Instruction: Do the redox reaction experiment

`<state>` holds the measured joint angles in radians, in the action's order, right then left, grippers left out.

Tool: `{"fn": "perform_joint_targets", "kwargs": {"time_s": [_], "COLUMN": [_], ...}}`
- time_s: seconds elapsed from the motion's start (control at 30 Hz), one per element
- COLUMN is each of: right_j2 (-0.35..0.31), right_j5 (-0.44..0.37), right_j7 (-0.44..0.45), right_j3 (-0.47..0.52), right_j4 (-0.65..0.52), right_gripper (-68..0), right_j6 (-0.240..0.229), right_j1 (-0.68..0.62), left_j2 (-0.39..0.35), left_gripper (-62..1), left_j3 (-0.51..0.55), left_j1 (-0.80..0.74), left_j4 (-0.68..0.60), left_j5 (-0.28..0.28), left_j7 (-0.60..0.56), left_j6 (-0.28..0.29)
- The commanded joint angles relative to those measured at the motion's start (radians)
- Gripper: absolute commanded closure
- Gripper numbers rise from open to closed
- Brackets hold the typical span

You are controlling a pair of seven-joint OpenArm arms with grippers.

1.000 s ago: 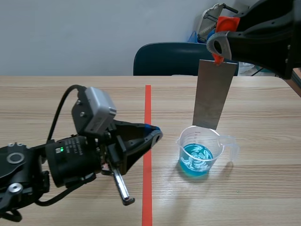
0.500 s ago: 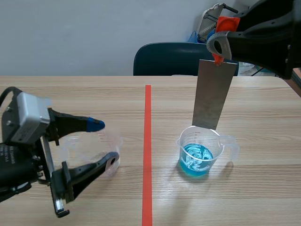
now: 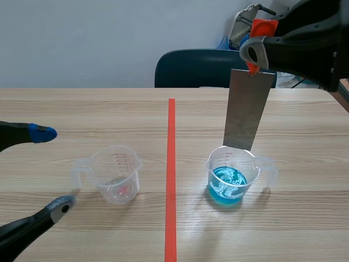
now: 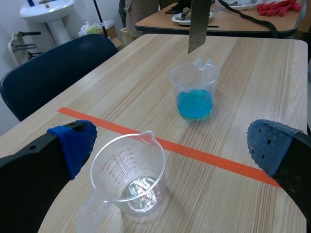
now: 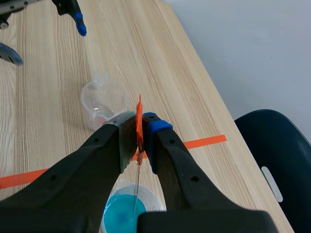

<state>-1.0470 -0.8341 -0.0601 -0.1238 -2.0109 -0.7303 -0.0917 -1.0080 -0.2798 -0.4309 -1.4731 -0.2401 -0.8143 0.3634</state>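
The left arm (image 3: pixel 16 237) pulled back from the middle of the surface (image 3: pixel 283 229) to its left edge. Its fingers (image 3: pixel 41 132) opened around the clear cup (image 3: pixel 115 173), then drew off it, so the cup, hidden a second ago, stood uncovered.

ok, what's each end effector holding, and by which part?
The right end effector is shut on the metal strip at its orange-taped top end; the left end effector is open, holding nothing.
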Motion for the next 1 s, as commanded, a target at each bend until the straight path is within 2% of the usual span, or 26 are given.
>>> {"fn": "perform_joint_targets", "kwargs": {"time_s": [0.0, 0.23, 0.37, 0.53, 0.97], "right_j2": [-0.006, -0.006, -0.006, -0.006, -0.006], "right_j5": [-0.008, -0.008, -0.008, -0.008, -0.008], "right_j7": [0.019, 0.018, 0.018, 0.018, 0.018], "right_j3": [0.014, 0.014, 0.014, 0.014, 0.014], "right_j4": [-0.004, -0.004, -0.004, -0.004, -0.004], "right_gripper": [-0.8, -0.8, -0.8, -0.8, -0.8], "right_j6": [0.000, 0.000, 0.000, 0.000, 0.000], "right_j1": [0.020, 0.020, 0.020, 0.020, 0.020], "left_j2": [-0.028, -0.124, -0.163, -0.193, -0.192], "left_gripper": [-62.3, -62.3, -62.3, -62.3, -62.3], "left_j3": [0.023, 0.119, 0.170, 0.226, 0.343], "left_j1": [-0.026, -0.161, -0.217, -0.263, -0.272], "left_j4": [-0.019, -0.019, -0.019, -0.018, -0.014], "left_j5": [-0.010, -0.006, -0.003, -0.003, -0.010], "left_j7": [-0.042, -0.206, -0.263, -0.270, -0.302], "left_j6": [-0.002, -0.001, -0.001, -0.002, -0.002]}}
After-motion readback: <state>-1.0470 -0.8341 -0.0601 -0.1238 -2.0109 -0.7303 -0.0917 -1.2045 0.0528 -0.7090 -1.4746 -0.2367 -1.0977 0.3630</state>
